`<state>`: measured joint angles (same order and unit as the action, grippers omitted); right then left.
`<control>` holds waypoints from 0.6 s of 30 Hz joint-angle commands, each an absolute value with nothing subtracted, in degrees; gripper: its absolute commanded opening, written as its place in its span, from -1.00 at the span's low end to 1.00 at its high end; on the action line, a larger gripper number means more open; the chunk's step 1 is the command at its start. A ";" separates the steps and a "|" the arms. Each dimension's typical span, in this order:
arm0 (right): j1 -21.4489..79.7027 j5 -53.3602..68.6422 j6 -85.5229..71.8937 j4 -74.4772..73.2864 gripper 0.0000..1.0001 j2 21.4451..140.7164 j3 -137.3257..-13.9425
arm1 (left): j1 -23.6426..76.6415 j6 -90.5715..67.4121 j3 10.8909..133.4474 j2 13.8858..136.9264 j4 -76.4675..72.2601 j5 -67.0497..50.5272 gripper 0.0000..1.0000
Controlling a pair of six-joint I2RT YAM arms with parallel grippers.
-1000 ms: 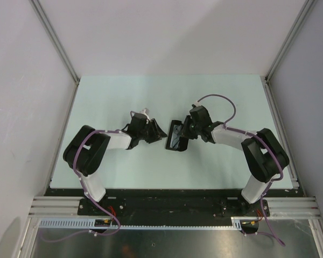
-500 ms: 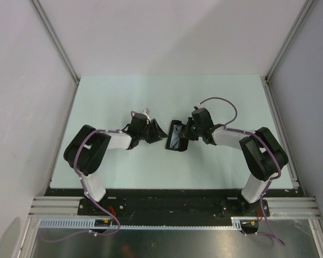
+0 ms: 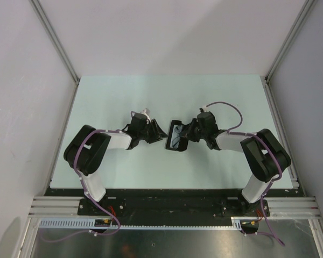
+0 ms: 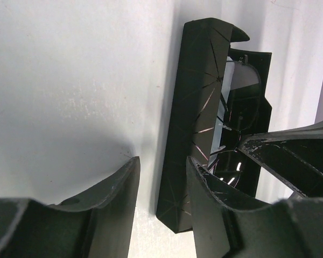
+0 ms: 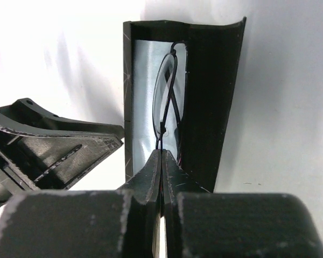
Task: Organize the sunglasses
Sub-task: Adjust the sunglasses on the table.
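Sunglasses: the thin wire frame stands on edge inside the open black case. One round lens shows against the pale lining, and the frame runs along the trough. The case sits mid-surface, between the two arms.

Right hand: fingers pressed together, pinching the wire at the middle of the frame.

Step in hand, as I read it: seating the glasses in the case. To do it well:
- Lower straight along the trough.
- Keep the frame parallel to the case walls so the lens clears the taller wall.
- Let go only once the frame bears on the lining.
- Avoid any sideways tug, which would likely drag the light case.

Left hand: fingers spread, low at the case's other side, with the end of the outer shell showing in the gap between them. I cannot tell whether they touch it. Closing there would steady the case.

Pose: both forearms lie low over the surface and angle inward, with the wrists meeting at the case. The right wrist points across the case's width.
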<state>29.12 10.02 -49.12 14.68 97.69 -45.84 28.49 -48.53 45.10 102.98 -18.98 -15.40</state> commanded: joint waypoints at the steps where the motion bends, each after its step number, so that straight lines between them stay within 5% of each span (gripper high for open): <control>1: 29.00 10.72 -51.85 21.18 -1.00 95.98 -45.62 | 28.83 -47.55 43.24 104.68 -13.97 -14.33 -0.06; 18: 29.53 11.43 -54.14 24.96 -1.00 99.23 -45.79 | 28.83 -47.81 43.24 104.68 -13.97 -14.33 -0.07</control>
<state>29.08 11.49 -53.60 21.82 98.08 -45.76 28.49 -48.53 45.06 102.98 -19.03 -15.38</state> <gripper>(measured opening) 0.009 0.466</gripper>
